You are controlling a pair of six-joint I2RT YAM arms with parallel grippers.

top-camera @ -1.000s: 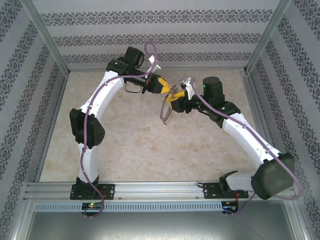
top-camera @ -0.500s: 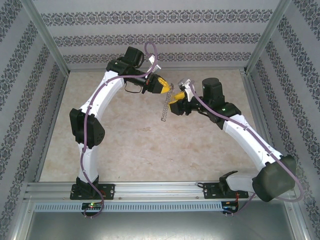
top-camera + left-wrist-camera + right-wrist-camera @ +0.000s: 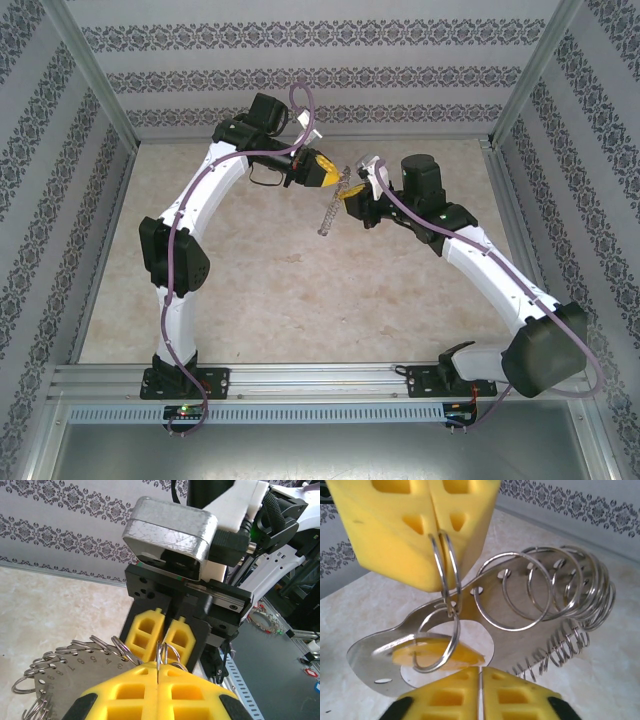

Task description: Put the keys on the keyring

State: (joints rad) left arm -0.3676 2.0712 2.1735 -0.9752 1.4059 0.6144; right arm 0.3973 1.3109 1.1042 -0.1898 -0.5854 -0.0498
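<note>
The keyring (image 3: 327, 215) is a flat silvery plate (image 3: 530, 635) with numbered holes (image 3: 75, 680), its rim fringed with several wire loops (image 3: 545, 585). It hangs in the air between both arms. My left gripper (image 3: 328, 172) (image 3: 158, 666) is shut on one small split loop (image 3: 444, 560) at the plate's rim. My right gripper (image 3: 349, 196) (image 3: 481, 670) is closing by the plate's edge, facing the left fingers (image 3: 415, 525). The key with the yellow-orange head hangs on a ring by the right fingertips.
The beige marble-patterned table top (image 3: 300, 300) lies below the grippers. Patterned walls (image 3: 320, 80) and aluminium posts (image 3: 95, 90) close in the back and sides. The arm bases sit on a rail (image 3: 320, 380) at the near edge.
My right gripper has stayed in about the same place. The keyring has swung and now hangs narrower, more edge-on. The left arm has held still.
</note>
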